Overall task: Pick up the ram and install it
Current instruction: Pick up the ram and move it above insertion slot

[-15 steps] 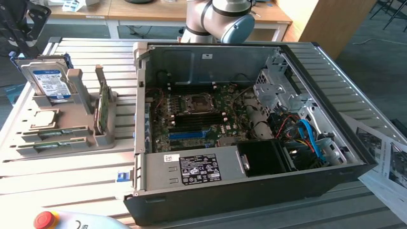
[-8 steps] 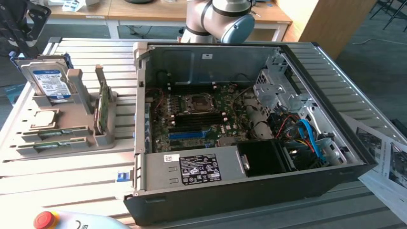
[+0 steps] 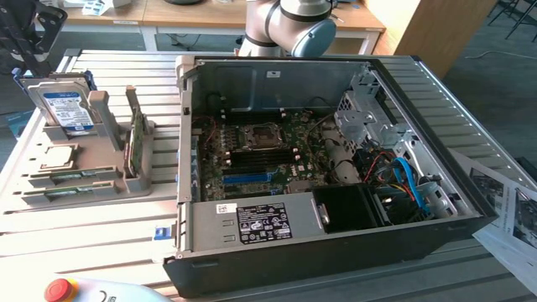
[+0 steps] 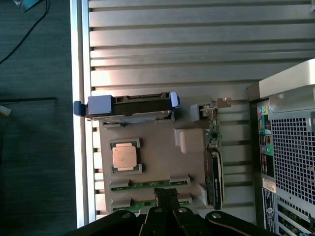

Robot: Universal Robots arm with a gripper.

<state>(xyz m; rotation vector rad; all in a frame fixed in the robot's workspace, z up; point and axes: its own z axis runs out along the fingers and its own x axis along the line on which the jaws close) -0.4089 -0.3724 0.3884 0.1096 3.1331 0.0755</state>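
Two ram sticks lie flat in slots at the near end of a grey parts tray (image 3: 100,189): one ram (image 3: 80,175) and a second ram (image 3: 77,190) beside it, both thin green boards. In the wrist view the same sticks, one (image 4: 147,183) and the other (image 4: 134,204), lie just beneath my gripper (image 4: 166,195). Its dark fingers are shut together with nothing between them, hovering above the sticks. In the exterior view my gripper's dark body (image 3: 29,41) hangs high over the tray's far left. The open computer case (image 3: 336,245) shows its motherboard (image 3: 260,157).
On the tray also stand a hard drive (image 3: 65,107), a CPU (image 3: 57,157) and an upright green card (image 3: 134,141). A blue slot (image 3: 251,178) lies on the motherboard. A red stop button (image 3: 59,289) sits at the front edge and papers (image 3: 512,214) at the exterior view's right.
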